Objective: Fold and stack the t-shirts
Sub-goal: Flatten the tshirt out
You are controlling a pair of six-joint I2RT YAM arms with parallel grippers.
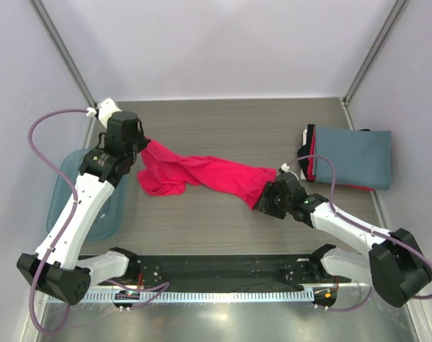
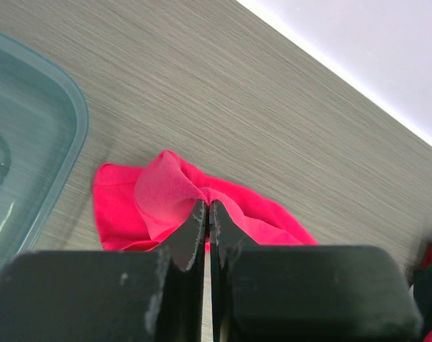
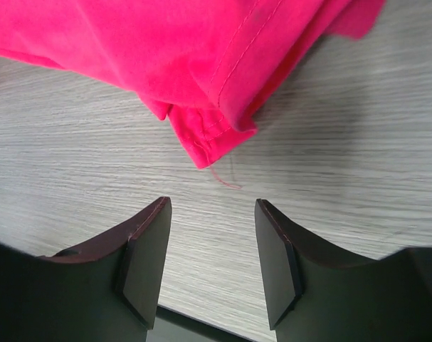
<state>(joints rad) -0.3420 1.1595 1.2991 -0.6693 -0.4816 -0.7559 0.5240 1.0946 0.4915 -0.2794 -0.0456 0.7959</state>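
Closest to the left wrist lens, the left gripper [image 2: 208,210] has its jaws pressed together on a raised fold of the pink-red t-shirt [image 2: 159,196]. The shirt spreads away from the fingers over the table [image 2: 272,92], with the blue bin [image 2: 38,128] just beside it at left. From the right wrist we record the right gripper [image 3: 212,206] with jaws parted and nothing between them (only bare table shows in the gap). The shirt's hemmed corner [image 3: 210,139] lies straight ahead of the fingertips, near but apart. Overhead, we find the shirt's long axis running from the left gripper [image 1: 139,142] at far left to the right gripper [image 1: 267,201] at near right, with the cloth bunched between them. The folded stack [image 1: 351,157] sits well apart at the right edge. In our judgement the right arm is nearer the free end, and the next grasp depends on advancing straight onto that corner.
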